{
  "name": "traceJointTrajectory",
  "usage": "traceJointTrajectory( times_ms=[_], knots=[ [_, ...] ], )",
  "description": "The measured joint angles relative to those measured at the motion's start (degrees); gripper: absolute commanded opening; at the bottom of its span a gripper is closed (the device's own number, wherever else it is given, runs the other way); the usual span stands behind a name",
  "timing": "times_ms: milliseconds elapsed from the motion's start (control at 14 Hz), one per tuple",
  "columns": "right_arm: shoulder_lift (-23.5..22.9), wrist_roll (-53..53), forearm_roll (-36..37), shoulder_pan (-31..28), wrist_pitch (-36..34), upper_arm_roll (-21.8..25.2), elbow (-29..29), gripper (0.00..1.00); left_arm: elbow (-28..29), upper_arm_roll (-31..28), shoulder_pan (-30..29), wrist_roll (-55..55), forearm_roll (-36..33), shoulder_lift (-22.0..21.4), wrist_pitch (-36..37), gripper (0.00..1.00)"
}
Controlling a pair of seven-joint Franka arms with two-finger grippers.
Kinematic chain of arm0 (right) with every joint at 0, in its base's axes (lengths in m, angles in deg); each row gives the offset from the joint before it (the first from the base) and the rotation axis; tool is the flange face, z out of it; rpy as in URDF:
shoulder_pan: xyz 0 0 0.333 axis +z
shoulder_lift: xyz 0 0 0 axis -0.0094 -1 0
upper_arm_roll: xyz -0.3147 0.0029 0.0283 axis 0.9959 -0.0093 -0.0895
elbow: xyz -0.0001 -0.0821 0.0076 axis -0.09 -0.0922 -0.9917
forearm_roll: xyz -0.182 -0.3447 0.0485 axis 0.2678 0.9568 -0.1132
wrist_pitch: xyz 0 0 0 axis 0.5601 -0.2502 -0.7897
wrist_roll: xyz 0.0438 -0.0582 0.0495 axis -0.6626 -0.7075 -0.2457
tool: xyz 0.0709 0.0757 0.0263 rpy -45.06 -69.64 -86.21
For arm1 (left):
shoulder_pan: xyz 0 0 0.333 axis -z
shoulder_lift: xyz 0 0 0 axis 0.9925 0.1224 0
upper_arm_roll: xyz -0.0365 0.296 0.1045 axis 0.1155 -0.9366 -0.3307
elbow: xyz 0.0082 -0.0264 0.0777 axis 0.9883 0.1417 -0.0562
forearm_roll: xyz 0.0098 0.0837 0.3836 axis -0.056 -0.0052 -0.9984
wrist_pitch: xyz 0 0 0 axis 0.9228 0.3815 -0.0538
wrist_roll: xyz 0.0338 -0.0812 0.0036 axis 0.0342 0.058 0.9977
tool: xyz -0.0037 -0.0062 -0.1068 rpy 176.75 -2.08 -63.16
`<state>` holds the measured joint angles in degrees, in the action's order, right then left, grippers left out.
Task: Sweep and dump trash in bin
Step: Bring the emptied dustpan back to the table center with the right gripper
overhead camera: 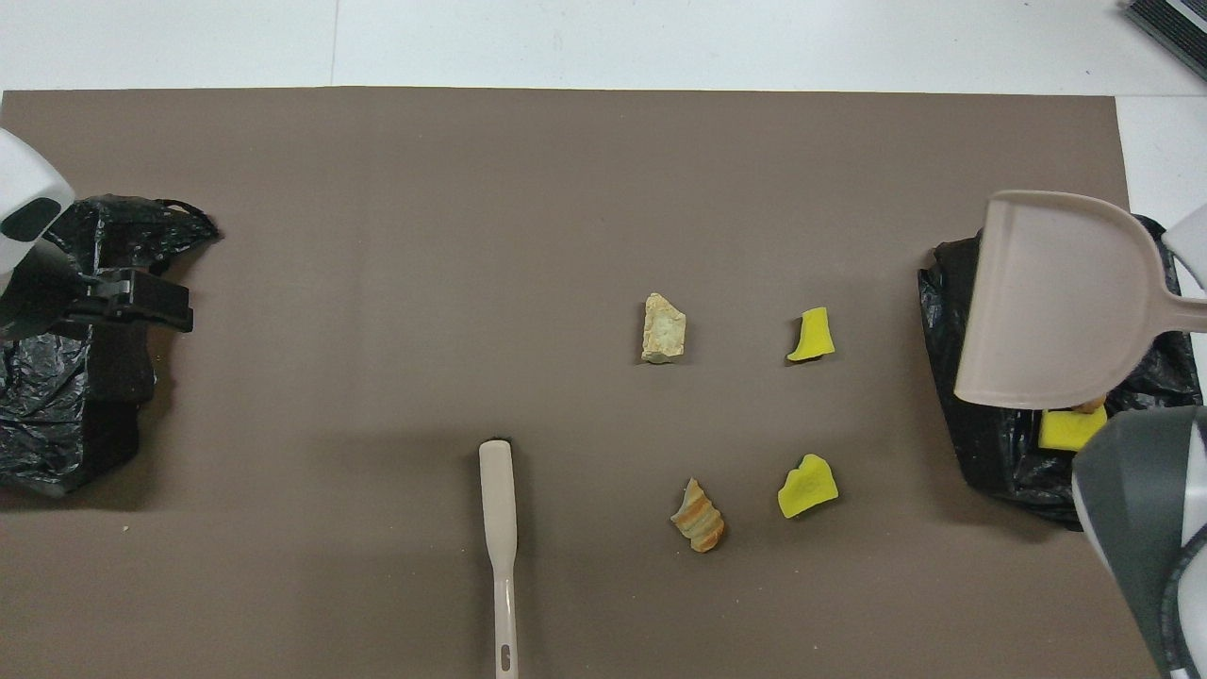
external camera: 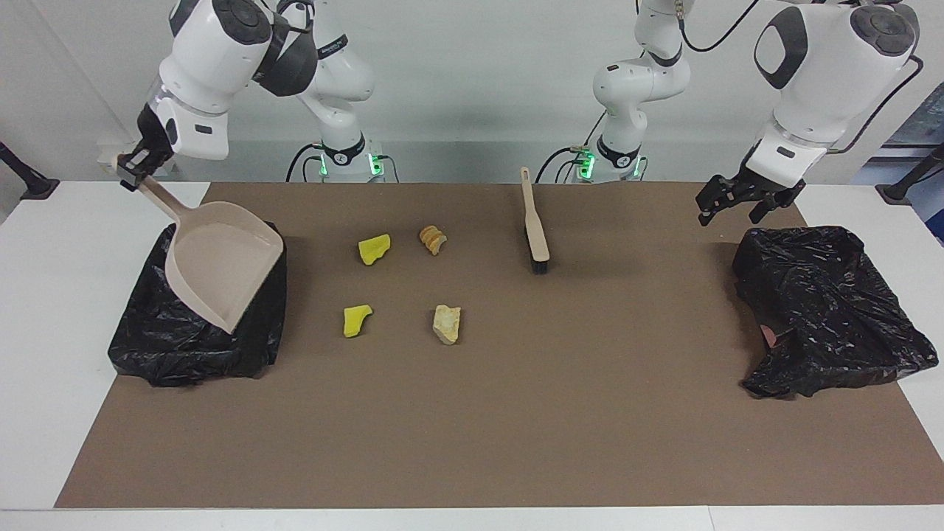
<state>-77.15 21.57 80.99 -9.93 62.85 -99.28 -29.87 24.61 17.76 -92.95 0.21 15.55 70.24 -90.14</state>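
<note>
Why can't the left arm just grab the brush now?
It probably can: the left gripper is open, holds nothing and hangs by the black bag, and the brush lies alone on the mat with nothing between them.

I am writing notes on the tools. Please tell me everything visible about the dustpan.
The dustpan is beige, plastic-looking, with a wide flat scoop, low raised walls and a long straight handle. It looks empty. It hangs tilted, mouth downward, over the black-lined bin at the right arm's end of the table. The right gripper is shut on the handle's end.
</note>
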Motion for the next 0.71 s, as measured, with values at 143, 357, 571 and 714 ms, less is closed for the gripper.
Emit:
traceJointTrajectory(
  times_ms=[143, 357, 571, 714],
  knots=[
    [-1.9, -9.7, -5.8, 3.4, -2.6, -0.1, 3.3, 0.0, -0.9, 0.1, 0.0, -0.1, 0.0, 0.0, 1.6, 1.0],
    [-7.7, -26.9, -11.5, 10.0, -5.1, -0.2, 9.3, 0.0, -2.3, -2.6, 2.6, -0.5, 0.0, -0.1, 2.9, 1.0],
    [-15.4, -43.0, -15.2, 15.5, -5.3, -0.2, 16.4, 0.0, -3.2, -11.1, 10.6, -2.6, -0.1, -0.1, 3.2, 1.0],
    [-21.4, -54.6, -16.7, 19.6, -6.2, -0.2, 22.8, 0.0, -3.4, -12.6, 11.8, -3.8, -0.1, -0.3, 3.2, 1.0]
  ],
)
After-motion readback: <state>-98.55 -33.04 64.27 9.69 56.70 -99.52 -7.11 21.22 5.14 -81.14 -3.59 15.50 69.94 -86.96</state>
